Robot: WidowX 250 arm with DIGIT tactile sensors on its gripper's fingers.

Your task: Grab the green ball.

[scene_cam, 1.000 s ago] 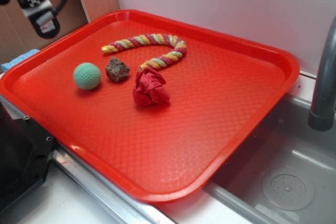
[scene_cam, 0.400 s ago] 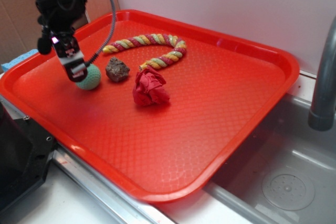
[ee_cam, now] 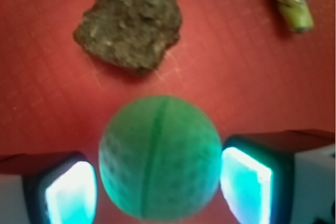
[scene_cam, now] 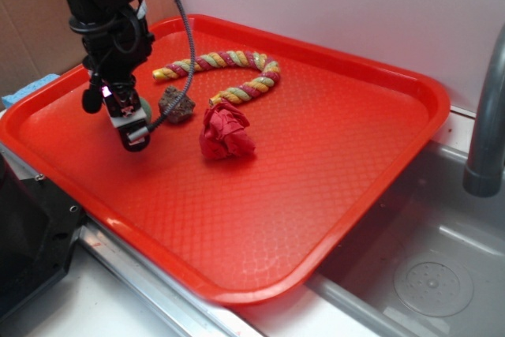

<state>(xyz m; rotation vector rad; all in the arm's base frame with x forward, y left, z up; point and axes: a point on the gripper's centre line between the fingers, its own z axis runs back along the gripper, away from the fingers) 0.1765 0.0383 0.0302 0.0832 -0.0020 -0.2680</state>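
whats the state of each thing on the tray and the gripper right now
pale green dimpled ball: on the tray, between the two fingers, small gaps either side, not clamped yet
black gripper: open, lowered around the ball
lumpy dark brown rock: lying on the tray just beyond the ball, apart from it
crumpled red paper wad: resting on the tray, untouched
striped rope toy: lying curved near the far edge
red plastic tray: flat beside the sink

Exterior: green ball (scene_cam: 145,107) mostly hidden behind tool (scene_cam: 134,133) (sliver shows). Wrist: pads (ee_cam: 71,195) cropped.
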